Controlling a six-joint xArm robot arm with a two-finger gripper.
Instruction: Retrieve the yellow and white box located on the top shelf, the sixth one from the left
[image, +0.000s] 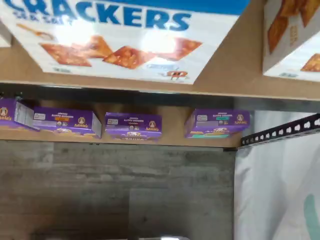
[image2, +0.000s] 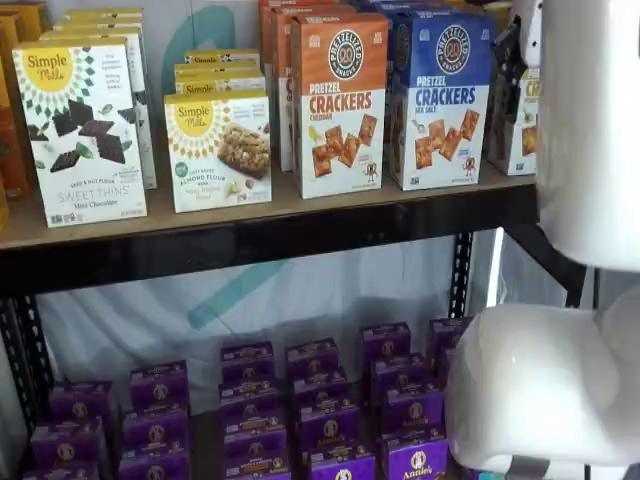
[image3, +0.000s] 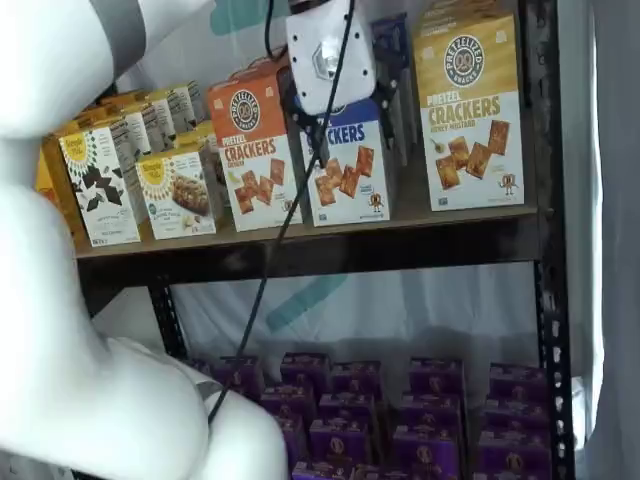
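The yellow and white box (image3: 472, 110) stands upright at the right end of the top shelf (image3: 400, 245), next to the black upright. A shelf view shows only a sliver of the yellow and white box (image2: 522, 120) behind the arm, and the wrist view catches the edge of its white cracker face (image: 292, 40). My gripper (image3: 343, 90) hangs in front of the blue-topped cracker box (image3: 350, 170), left of the yellow one. Its black fingers (image3: 393, 60) are spread wide with nothing between them. One finger (image2: 508, 70) shows beside the white arm.
An orange-topped cracker box (image2: 338, 100) and Simple Mills boxes (image2: 85, 130) fill the shelf to the left. Purple boxes (image2: 330, 400) crowd the lower level. The white arm (image2: 560, 380) blocks the right side, and a black cable (image3: 290, 220) hangs down.
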